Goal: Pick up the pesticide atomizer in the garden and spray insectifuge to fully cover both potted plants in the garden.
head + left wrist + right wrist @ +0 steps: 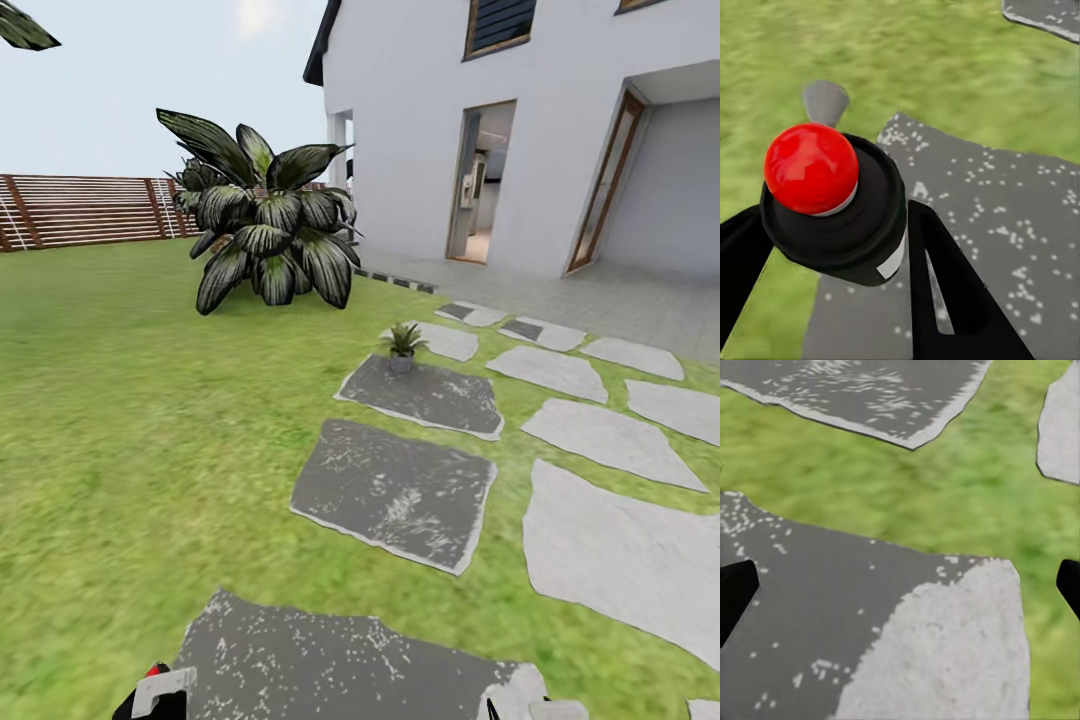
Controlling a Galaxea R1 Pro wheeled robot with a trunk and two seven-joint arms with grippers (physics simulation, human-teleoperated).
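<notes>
Black fingers of the left jaws [832, 247] are clenched around the spray bottle [832, 206]: in the left wrist view its dark round body sits squeezed between them, with a glossy red ball on top and a grey nozzle poking out past it. In the head view the red top of the same bottle [160, 690] peeks up at the lower edge. So the pick-up looks done.

The right jaws [900, 585] hang released, their two dark fingertips far apart with nothing between them, over a grey stone slab [832, 607] and a strip of lawn [907, 502].

One small potted plant [402, 345] stands well ahead of both jaws, on the far end of a dark slab [425, 395] along the stepping-stone path. A second small pot I cannot pick out; the big dark-leaved bush [268, 225] further off, on the lawn, looks like garden planting rather than a target. Judging by this, spraying has not begun: the robot must close in on the pot, spray it, then find the other.
</notes>
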